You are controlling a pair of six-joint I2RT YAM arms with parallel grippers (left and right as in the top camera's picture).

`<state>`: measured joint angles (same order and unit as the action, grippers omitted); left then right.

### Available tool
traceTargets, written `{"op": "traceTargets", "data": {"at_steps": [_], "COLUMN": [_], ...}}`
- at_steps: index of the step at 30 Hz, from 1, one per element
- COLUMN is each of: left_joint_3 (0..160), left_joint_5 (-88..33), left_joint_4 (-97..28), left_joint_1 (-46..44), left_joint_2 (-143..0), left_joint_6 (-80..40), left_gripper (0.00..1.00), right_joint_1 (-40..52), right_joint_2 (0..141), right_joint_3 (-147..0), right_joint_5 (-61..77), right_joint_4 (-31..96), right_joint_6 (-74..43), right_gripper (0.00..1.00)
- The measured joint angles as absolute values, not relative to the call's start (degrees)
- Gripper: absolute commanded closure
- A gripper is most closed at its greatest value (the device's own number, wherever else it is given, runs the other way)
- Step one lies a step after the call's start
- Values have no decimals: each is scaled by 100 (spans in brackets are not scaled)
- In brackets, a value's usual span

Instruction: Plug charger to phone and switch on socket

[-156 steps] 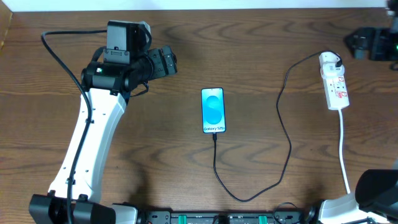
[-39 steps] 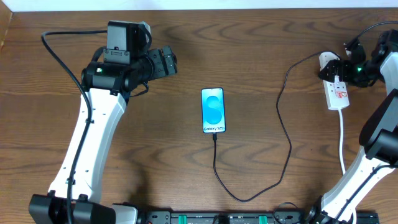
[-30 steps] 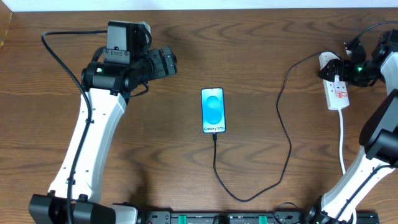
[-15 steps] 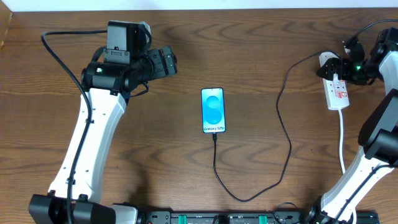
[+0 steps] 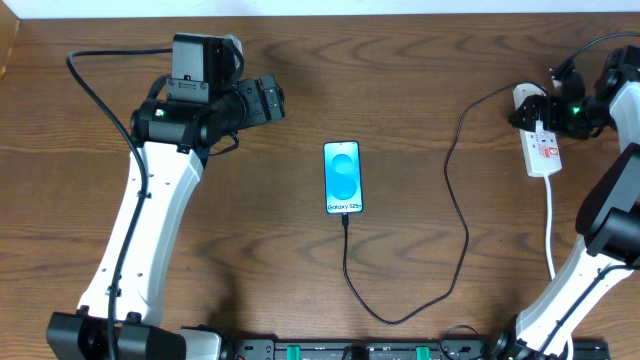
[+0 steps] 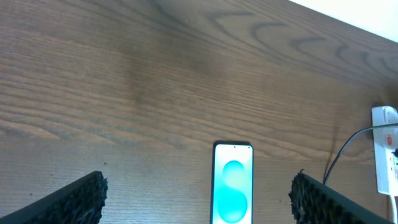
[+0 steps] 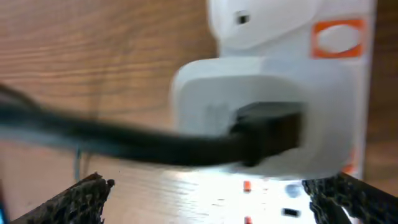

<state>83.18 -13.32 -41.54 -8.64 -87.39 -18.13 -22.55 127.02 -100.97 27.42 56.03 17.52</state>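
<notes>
phone [image 5: 342, 178] at table centre, screen lit; charger [image 5: 462, 215] meets its near edge, so plugging in looks done and the switching step is judged in hand; socket [image 5: 543, 148] lies far right of the phone, right gripper [image 5: 528, 110] over its plug end, fingers [image 7: 81, 199] spread wide, gripping nothing; left gripper [image 5: 272, 100], up-left of the phone, likewise spread; next move calls for a fingertip pressed squarely on the switch; only the right wrist view shows the adapter [image 7: 261, 118] and orange mark [image 7: 339, 36] close up; only the overhead shows the cable's whole loop.

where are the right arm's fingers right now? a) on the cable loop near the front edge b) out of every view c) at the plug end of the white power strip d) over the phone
c: the right wrist view shows the right fingers spread either side of the white plug on the socket, far from the phone.
</notes>
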Motion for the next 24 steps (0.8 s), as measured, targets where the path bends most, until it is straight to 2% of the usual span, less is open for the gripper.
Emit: {"op": "traceTargets", "data": {"at_steps": [17, 24], "left_joint_3": [8318, 8318], "left_joint_5": [-1332, -1332], "left_joint_4": [-4154, -4154], "left_joint_1": [-864, -864], "left_joint_2": [-8739, -8739], "left_joint_6": [-1813, -1813], "left_gripper": [6, 6], "right_joint_1": [-2213, -2064], "right_joint_2": [12700, 12667], "right_joint_3": [-10086, -10095], "right_joint_5": [2825, 2178], "right_joint_4": [5653, 5610], "right_joint_6": [1691, 1271], "right_gripper": [1, 1]}}
